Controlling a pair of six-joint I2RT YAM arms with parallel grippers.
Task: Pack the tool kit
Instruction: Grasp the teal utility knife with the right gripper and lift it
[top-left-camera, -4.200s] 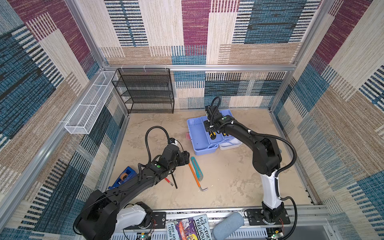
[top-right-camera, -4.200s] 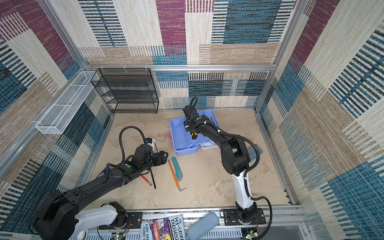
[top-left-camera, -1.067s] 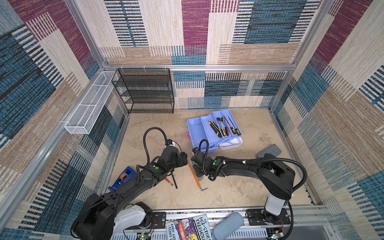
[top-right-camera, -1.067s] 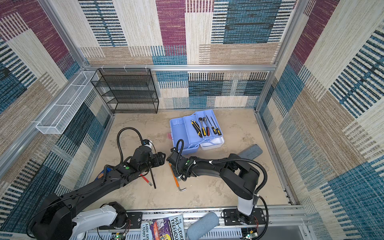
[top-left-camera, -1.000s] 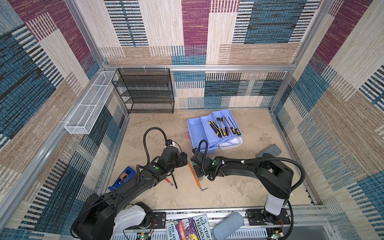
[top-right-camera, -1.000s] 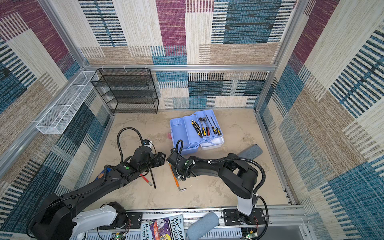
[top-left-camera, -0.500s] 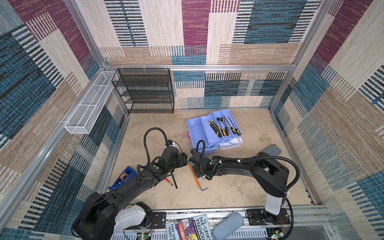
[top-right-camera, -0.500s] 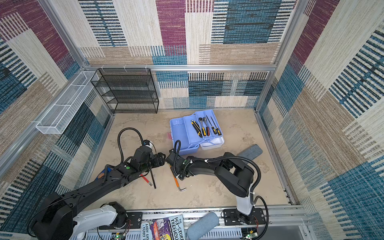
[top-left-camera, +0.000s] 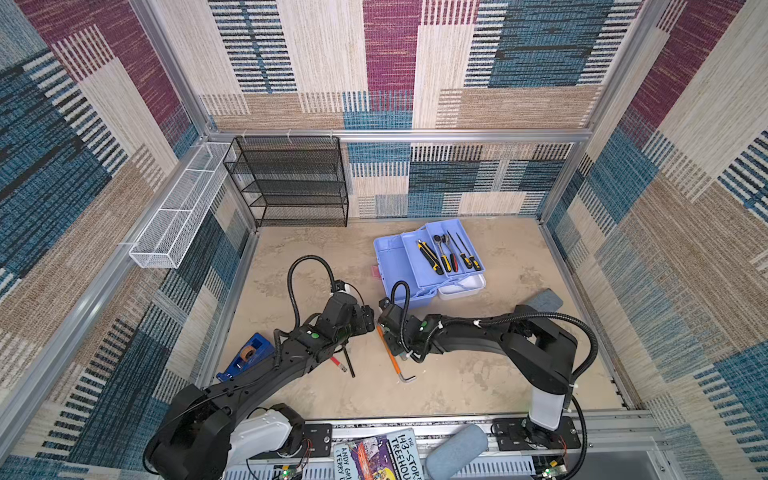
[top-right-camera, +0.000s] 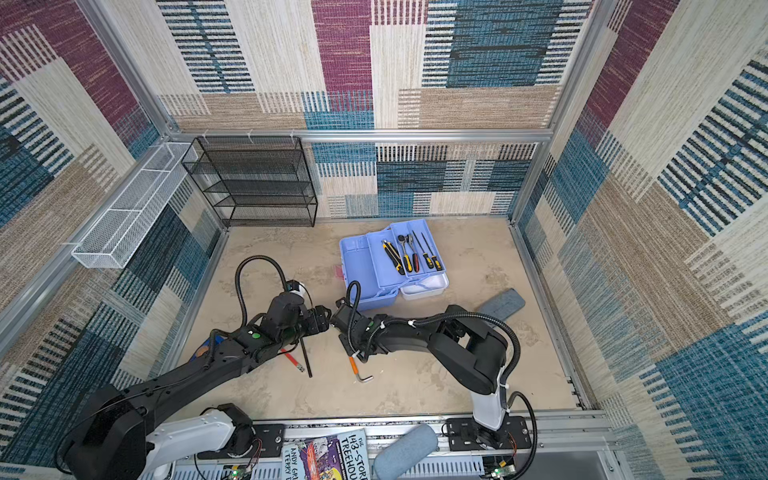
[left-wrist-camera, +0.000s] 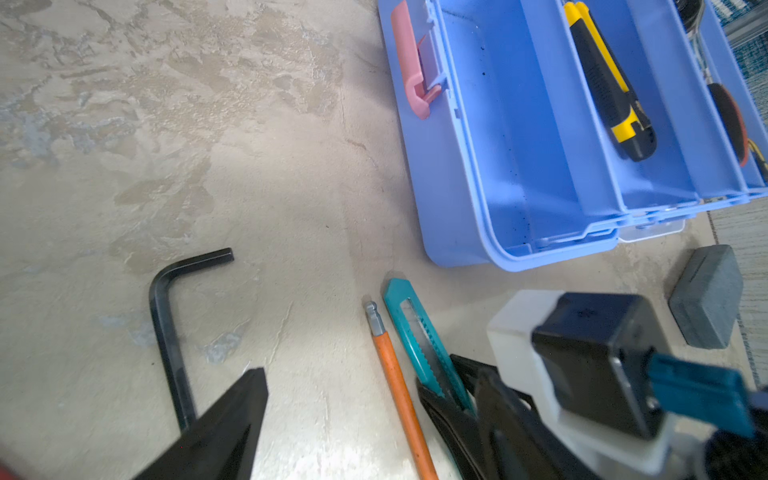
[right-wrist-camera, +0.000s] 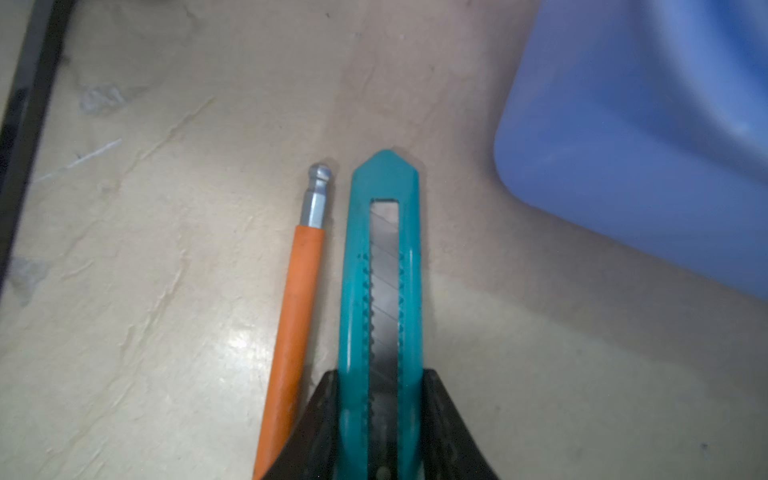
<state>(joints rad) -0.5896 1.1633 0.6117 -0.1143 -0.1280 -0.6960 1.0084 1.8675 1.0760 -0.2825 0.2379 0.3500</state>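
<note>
our right claw (right-wrist-camera: 380, 376) is narrow, its two black fingers (right-wrist-camera: 440, 415) pressed against the long edges of the teal snap-off knife (right-wrist-camera: 380, 266), gripping it partway along. the knife lies along the desk (right-wrist-camera: 540, 374). its long axis runs straight out from the claw, with the pointed nose away from it, toward a corner of the lavender-blue tool box (right-wrist-camera: 644, 124) just ahead. an orange-sleeved hex key (right-wrist-camera: 297, 316) lies just beside the knife and parallel to it, ball end the same way. our left claw (top-left-camera: 366, 320) stands wide and holds nothing, close to the right claw. a black hex key (left-wrist-camera: 166, 316) runs under one of its fingers. well ahead of both claws, the box's raised tray (top-left-camera: 453, 232) holds a yellow-and-black knife (top-left-camera: 427, 257) and other slim tools.
</note>
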